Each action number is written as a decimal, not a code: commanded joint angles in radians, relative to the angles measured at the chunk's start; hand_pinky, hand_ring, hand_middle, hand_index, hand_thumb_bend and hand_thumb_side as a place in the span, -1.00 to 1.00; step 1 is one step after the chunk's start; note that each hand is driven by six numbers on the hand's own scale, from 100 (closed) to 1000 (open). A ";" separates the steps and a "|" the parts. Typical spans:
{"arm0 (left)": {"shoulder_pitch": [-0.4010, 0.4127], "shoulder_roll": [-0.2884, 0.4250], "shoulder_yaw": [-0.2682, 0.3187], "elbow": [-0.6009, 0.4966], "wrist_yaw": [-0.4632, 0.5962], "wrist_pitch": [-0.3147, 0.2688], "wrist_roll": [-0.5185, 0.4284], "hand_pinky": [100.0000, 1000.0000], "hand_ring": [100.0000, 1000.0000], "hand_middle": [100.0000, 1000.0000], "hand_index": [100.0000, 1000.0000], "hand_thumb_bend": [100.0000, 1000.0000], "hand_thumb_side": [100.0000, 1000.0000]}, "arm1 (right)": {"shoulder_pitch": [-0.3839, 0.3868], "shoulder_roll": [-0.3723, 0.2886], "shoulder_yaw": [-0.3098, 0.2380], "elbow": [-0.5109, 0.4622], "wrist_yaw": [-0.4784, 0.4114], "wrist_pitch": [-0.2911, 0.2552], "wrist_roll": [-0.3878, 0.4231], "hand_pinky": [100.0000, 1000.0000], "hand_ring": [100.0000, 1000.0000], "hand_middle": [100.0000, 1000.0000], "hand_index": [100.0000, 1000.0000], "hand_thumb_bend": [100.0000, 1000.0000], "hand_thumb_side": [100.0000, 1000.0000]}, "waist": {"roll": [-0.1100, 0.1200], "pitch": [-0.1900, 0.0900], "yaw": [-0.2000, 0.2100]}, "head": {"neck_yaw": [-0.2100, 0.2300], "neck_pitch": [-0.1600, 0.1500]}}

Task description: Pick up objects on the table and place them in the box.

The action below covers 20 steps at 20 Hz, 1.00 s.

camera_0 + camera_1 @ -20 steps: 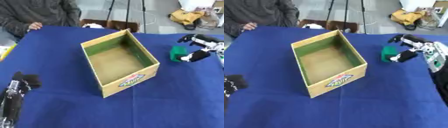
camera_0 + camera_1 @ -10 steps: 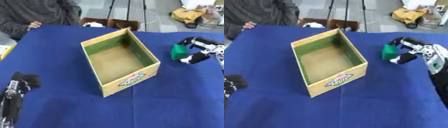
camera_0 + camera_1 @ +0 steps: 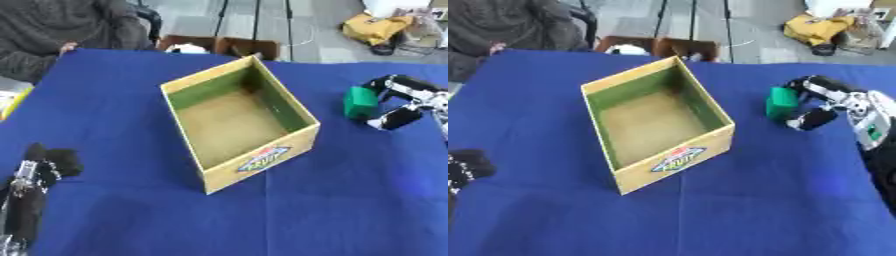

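The green block (image 3: 781, 103) sits near the table's right edge, well apart from the box's right wall, and looks to be still resting on the blue cloth (image 3: 350, 200), though its base is partly hidden. The right hand (image 3: 820, 102) is at it: fingers curl over the block's far top and the thumb reaches in low on its right side, so the hand seems to be closing round it; whether the pinch is complete cannot be told. The box (image 3: 297, 146) stands open in the middle of the table, turned askew, and its floor is bare, so nothing has been placed yet. The lift, the carry leftward and the drop all remain. The left hand (image 3: 42, 166) lies idle at the table's lower left corner, fingers loosely relaxed, holding nothing.
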State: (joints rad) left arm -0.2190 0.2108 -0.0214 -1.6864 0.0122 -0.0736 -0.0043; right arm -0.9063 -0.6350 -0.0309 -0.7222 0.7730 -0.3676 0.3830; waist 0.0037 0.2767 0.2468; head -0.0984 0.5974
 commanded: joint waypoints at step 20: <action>-0.001 0.011 -0.001 -0.015 0.003 0.002 -0.001 0.28 0.11 0.01 0.29 -0.30 0.99 | -0.035 -0.010 0.064 -0.296 -0.246 -0.049 -0.092 0.14 0.17 -0.56 -0.29 -1.00 -0.77 | -0.001 -0.049 -0.023 | 0.001 0.011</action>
State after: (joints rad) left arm -0.2164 0.2107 -0.0214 -1.6863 0.0122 -0.0734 -0.0041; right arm -0.9159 -0.6309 0.0279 -0.9715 0.5477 -0.4113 0.2840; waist 0.0029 0.2492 0.2226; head -0.0951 0.6057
